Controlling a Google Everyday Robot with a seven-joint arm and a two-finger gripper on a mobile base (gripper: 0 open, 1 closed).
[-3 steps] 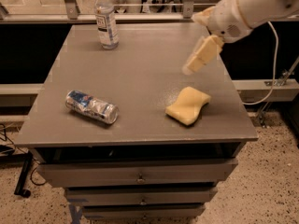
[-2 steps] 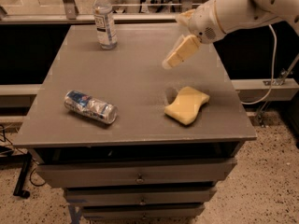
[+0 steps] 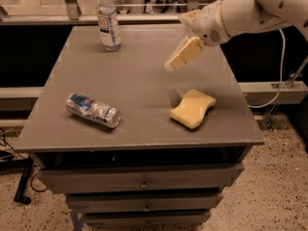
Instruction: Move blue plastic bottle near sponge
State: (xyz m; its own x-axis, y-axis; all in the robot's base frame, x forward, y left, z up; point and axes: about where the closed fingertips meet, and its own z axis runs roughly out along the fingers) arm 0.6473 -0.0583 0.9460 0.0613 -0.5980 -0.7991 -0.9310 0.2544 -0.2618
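One grey table [image 3: 139,76] filled the middle of the frame, with three things on its top. One blue plastic bottle [image 3: 109,23] stood upright at the upper left of the frame, near the table's far left corner, white cap on top and label facing the camera. One sponge [image 3: 193,108], pale yellow and wavy, lay flat right of centre, near the table's front right corner. Bottle and sponge were well apart, at opposite corners of the top. One crushed can [image 3: 93,110], silver and blue, lay on its side left of centre, near the front edge and well apart from both the bottle and the sponge.

One white arm [image 3: 250,11] reached in from the upper right of the frame. One gripper [image 3: 175,61], yellowish, pointed down and to the left, hanging in the air over the right half of the table. It sat above the sponge in the frame and did not touch it, and it was well to the right of the bottle. The gripper was wide open.

Three drawer fronts [image 3: 134,179] were stacked under the table top, at the bottom of the frame. One white cable [image 3: 280,66] hung down at the right edge. Speckled floor [image 3: 279,191] showed at lower right.
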